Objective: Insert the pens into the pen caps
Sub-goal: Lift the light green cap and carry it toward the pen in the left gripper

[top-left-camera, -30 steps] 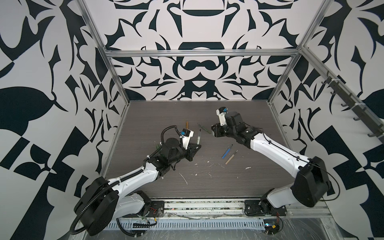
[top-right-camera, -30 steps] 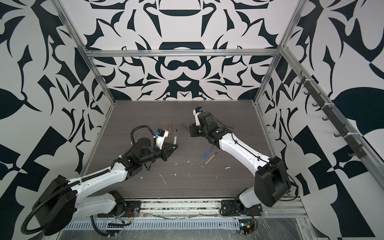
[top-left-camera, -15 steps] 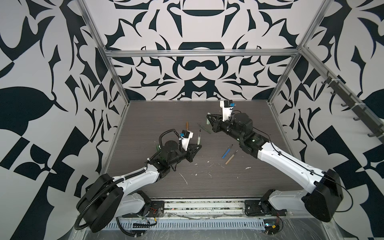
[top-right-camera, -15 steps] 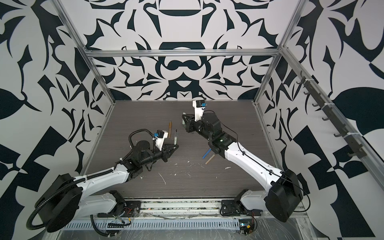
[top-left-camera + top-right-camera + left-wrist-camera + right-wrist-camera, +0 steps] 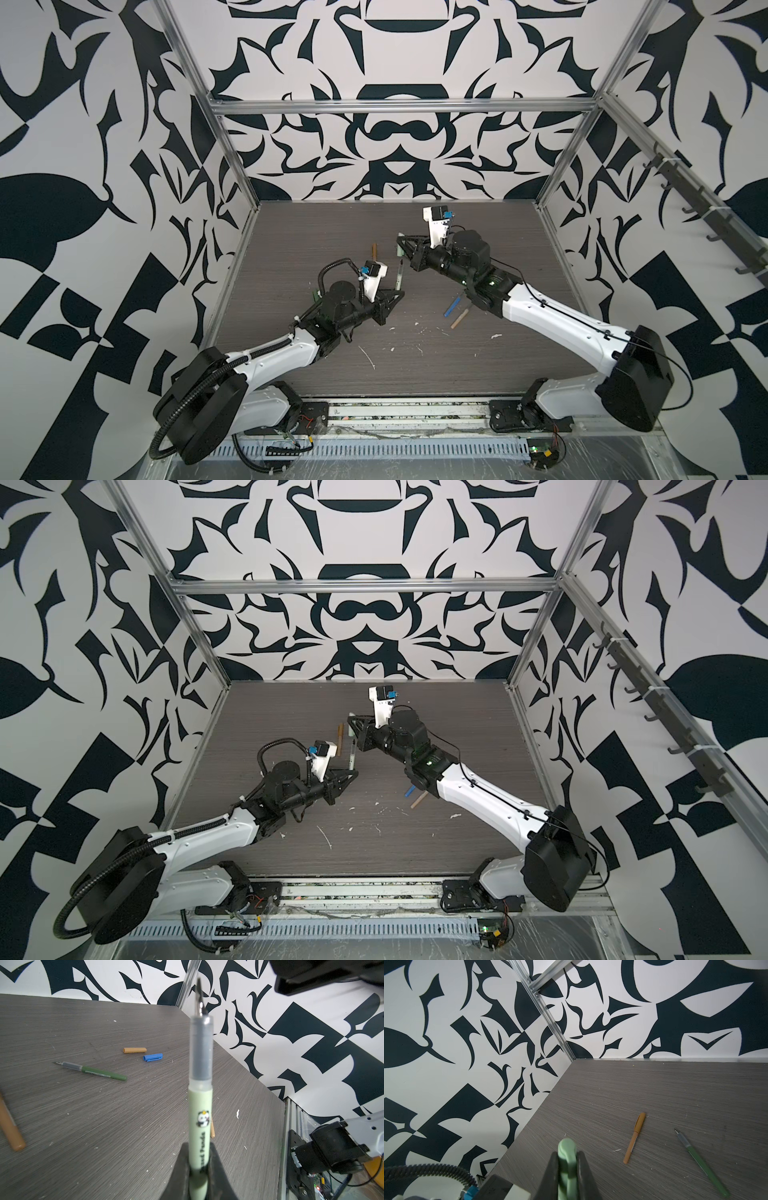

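Note:
My left gripper (image 5: pixel 199 1147) is shut on the lower barrel of a pale green pen (image 5: pixel 200 1095), which stands upright with its dark tip up. My right gripper (image 5: pixel 567 1155) is shut on a light green pen cap (image 5: pixel 566 1146). In a top view the cap (image 5: pixel 398 249) hangs just beyond the pen (image 5: pixel 400 276), a small gap from its tip. A dark green pen (image 5: pixel 93 1071) lies uncapped on the table. A blue pen (image 5: pixel 452 306) and a tan pen (image 5: pixel 459 321) lie beside the right arm. A tan cap (image 5: pixel 135 1050) and a blue cap (image 5: pixel 153 1057) lie together farther off.
An ochre-brown pen (image 5: pixel 634 1138) showing a clip and no dark tip lies beside the dark green pen (image 5: pixel 699 1159). White flecks (image 5: pixel 368 357) dot the table's front half. Patterned walls close in three sides, and a metal rail (image 5: pixel 415 409) runs along the front.
My right gripper has risen with the cap and swung left toward the pen's tip. The left gripper has kept the pen almost still.

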